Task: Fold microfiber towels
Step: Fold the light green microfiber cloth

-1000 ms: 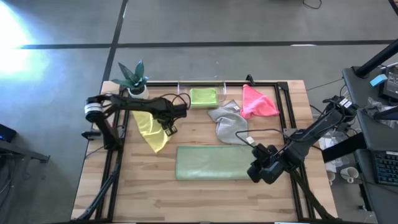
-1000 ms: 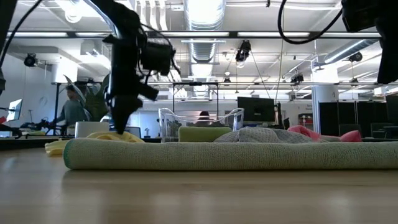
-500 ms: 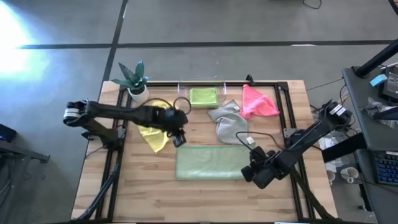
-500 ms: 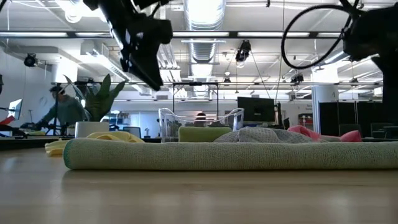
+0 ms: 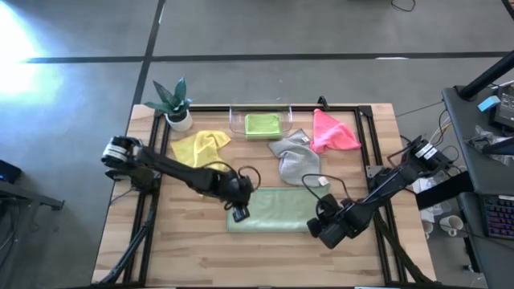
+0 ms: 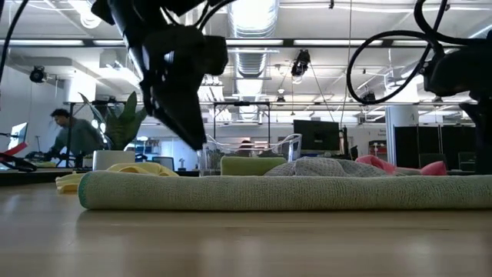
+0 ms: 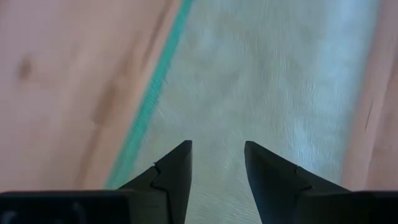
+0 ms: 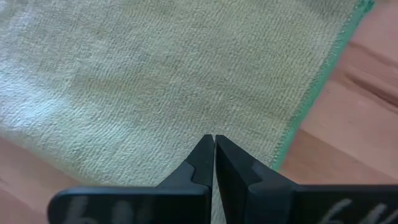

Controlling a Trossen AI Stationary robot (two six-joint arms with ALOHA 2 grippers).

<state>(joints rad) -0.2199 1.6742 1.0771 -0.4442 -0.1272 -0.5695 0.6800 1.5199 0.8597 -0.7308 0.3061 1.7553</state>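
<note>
The right gripper [image 8: 214, 152] has its two dark fingers pressed together, empty, just above the pale sage green towel [image 8: 155, 74]. The towel's green stitched edge [image 8: 314, 93] runs beside the fingertips, bare wooden table [image 8: 354, 137] beyond it.

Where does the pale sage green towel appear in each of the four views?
High view: pale sage green towel lies flat at the table's front centre, between the two arms.
Low view: the long roll across the foreground.
Left wrist view: it runs up the middle beyond the open fingers.
Right wrist view: it covers most of the picture.
Shared landmark: its darker green hem.
</note>
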